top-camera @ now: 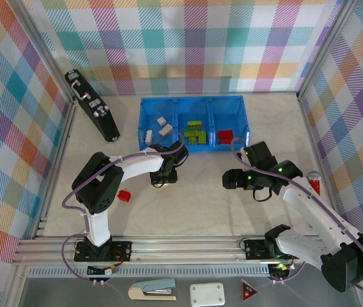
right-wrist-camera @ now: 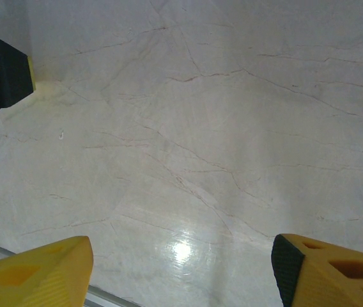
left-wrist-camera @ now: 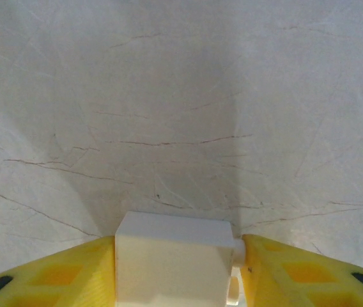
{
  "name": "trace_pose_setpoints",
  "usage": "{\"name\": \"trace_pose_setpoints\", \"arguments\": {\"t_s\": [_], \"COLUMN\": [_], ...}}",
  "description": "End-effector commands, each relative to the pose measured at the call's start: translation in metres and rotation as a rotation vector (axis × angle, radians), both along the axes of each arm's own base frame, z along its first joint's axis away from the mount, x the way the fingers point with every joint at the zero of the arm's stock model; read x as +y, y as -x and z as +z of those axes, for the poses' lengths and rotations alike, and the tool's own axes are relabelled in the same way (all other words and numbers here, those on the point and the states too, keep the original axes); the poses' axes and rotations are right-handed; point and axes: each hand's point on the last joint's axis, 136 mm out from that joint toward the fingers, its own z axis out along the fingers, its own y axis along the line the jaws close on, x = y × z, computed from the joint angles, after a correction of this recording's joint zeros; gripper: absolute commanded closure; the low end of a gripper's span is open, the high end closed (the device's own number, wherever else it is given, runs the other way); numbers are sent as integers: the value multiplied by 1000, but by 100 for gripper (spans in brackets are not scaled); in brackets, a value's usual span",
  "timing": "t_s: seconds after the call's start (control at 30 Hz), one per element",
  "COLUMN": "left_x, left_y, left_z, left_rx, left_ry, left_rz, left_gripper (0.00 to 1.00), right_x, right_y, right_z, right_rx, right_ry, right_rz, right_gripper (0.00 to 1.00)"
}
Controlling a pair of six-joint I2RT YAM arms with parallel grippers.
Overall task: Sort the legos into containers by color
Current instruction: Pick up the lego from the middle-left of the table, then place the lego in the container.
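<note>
A cream lego (left-wrist-camera: 172,259) sits clamped between the yellow fingers (left-wrist-camera: 54,278) of my left gripper (left-wrist-camera: 178,256), just above the pale table. From above, the left gripper (top-camera: 167,174) hangs in front of the blue tray of containers (top-camera: 144,102). The tray's left compartment holds cream legos (top-camera: 163,125), the middle one green legos (top-camera: 195,133), the right one a red lego (top-camera: 225,135). One red lego (top-camera: 124,196) lies on the table by the left arm. My right gripper (top-camera: 232,179) (right-wrist-camera: 181,268) stands open over bare table with nothing between its fingers.
A black device (top-camera: 92,112) lies at the back left. A red-capped object (top-camera: 314,182) stands by the right wall. Below the near rail (top-camera: 181,246) are a white box (top-camera: 207,294), a red triangle sign (top-camera: 250,292) and a stapler-like tool (top-camera: 153,291).
</note>
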Motion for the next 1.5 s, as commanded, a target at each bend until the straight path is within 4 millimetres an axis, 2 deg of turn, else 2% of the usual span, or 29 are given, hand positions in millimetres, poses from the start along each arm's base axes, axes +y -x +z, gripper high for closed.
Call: {"name": "trace_pose_setpoints", "arguments": {"t_s": [0.0,0.3,0.8,1.1,1.47], "left_x": [4,2,8,24,49], "left_y": [2,-7,-49,-79,-105], "left_z": [13,35,84,101,113], "left_rx": [-6,-39,-119,-137,-156], "left_ry": [14,21,112,157,181], "left_rz": [-4,-30,-35,-24,12], "left_gripper": [51,52,53,53,53], "right_x": [-3,-7,-20,-31,-42], "right_y": [3,2,-1,-7,-14], "right_z": [-5,-8,-15,-10,-3], "right_rx": [15,26,50,25,-9], "right_ry": [21,47,126,193,280], "right_rz": [-1,-19,-71,-99,-76], "right_gripper": [25,25,25,25,23]}}
